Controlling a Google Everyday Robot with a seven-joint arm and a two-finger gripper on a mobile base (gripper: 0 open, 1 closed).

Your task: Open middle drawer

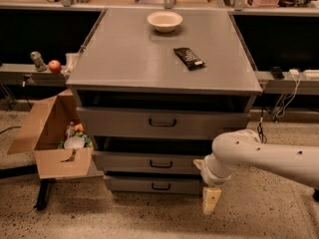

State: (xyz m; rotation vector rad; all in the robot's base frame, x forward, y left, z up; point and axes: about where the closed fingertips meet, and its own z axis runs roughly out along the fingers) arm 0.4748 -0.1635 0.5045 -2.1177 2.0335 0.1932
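The middle drawer (129, 162) is a wide grey front with a small dark loop handle (161, 164), in the grey cabinet (124, 59). It sits between a taller top drawer (114, 121) and a narrower bottom drawer (129, 184). A dark gap shows above its front. My gripper (211, 201) hangs pointing down from the white arm (249, 156) near the floor. It is in front of the bottom drawer's right end, to the right of and below the middle handle, and touches neither.
A white bowl (164, 20) and a dark snack packet (188, 58) lie on the cabinet top. An open cardboard box (52, 148) with items stands at the left. An apple (54, 65) rests on a left ledge. Cables (286, 96) hang at the right.
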